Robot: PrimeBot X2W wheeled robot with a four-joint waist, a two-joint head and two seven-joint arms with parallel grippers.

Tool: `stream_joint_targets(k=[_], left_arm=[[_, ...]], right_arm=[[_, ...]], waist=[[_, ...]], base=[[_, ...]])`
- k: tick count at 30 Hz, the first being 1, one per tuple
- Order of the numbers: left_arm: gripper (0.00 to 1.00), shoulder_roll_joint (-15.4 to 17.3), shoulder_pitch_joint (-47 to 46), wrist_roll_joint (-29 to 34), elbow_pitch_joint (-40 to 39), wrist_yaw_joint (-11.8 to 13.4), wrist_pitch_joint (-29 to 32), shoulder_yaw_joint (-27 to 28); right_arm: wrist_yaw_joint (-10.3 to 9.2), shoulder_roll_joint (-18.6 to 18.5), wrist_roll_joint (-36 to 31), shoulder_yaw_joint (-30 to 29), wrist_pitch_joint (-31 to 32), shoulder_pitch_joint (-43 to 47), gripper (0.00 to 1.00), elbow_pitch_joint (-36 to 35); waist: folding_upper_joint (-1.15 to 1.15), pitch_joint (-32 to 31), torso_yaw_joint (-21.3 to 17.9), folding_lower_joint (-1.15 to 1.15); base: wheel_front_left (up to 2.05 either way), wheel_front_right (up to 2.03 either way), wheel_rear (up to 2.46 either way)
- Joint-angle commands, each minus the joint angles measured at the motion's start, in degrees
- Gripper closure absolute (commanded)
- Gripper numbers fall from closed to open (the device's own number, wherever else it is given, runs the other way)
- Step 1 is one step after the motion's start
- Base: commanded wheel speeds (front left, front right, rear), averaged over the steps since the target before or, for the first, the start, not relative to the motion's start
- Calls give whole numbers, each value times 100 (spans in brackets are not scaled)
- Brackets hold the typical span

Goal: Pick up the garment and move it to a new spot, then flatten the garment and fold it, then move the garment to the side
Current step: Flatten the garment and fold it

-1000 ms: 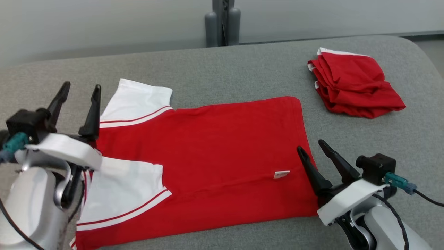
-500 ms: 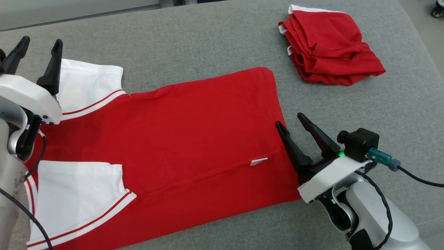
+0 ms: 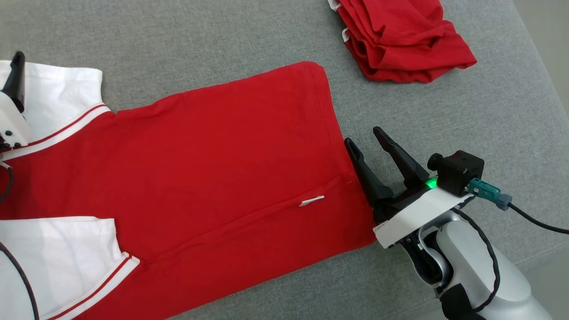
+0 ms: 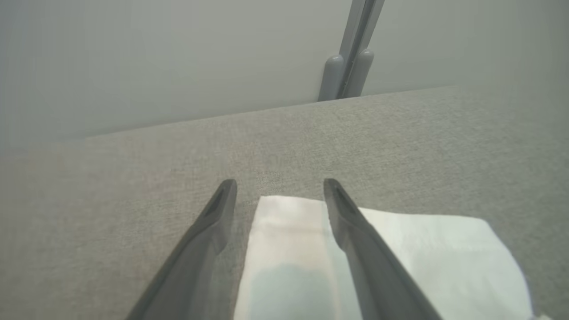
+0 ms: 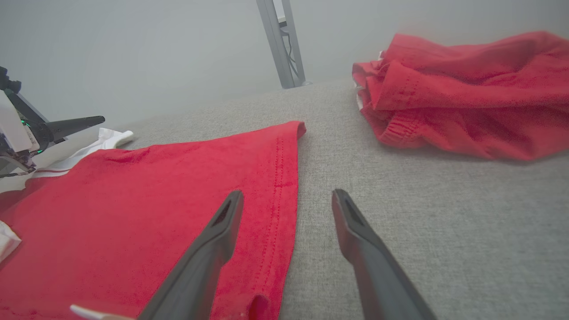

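The garment (image 3: pixel 213 155) lies flat on the table (image 3: pixel 222 35), its long axis running side to side: hem (image 3: pixel 330 104) at your right hand (image 3: pixel 362 135), white sleeve (image 4: pixel 422 258) under your left hand (image 4: pixel 280 182). Both hands are spread, grasping nothing; the right straddles the hem, one finger over cloth.

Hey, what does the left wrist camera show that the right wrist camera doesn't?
Left wrist view's own: a close look at the left end effector, fingers open, straddling the edge of the white sleeve.
Right wrist view's own: the right end effector, open across the hem of the red shirt body, and the bundled red garment beyond it.
Both: the grey padded surface, the grey post behind it, and the white sleeve, small and distant in the right wrist view.
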Motion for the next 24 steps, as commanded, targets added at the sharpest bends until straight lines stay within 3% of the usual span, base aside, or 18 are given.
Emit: stream_joint_targets(k=[1,20,22,24], left_arm=[[0,62,-129,-74,162,-6,16,-34],[2,15,-437,-621,658,-7,-34,-637],[73,18,-460,-667,732,-7,-8,-690],[90,-56,-441,-831,659,-7,17,-741]], right_arm=[[-2,8,-61,-40,-29,-27,0,-37],[-2,91,-75,47,-29,-153,0,24],[-2,105,-62,53,-29,-168,0,30],[-2,118,-61,59,-29,-176,0,46]], waist=[[0,63,-21,0],[0,174,-26,0],[0,193,-40,0],[0,208,-41,0]], base=[[0,0,0],[0,0,0],[0,0,0],[0,0,0]])
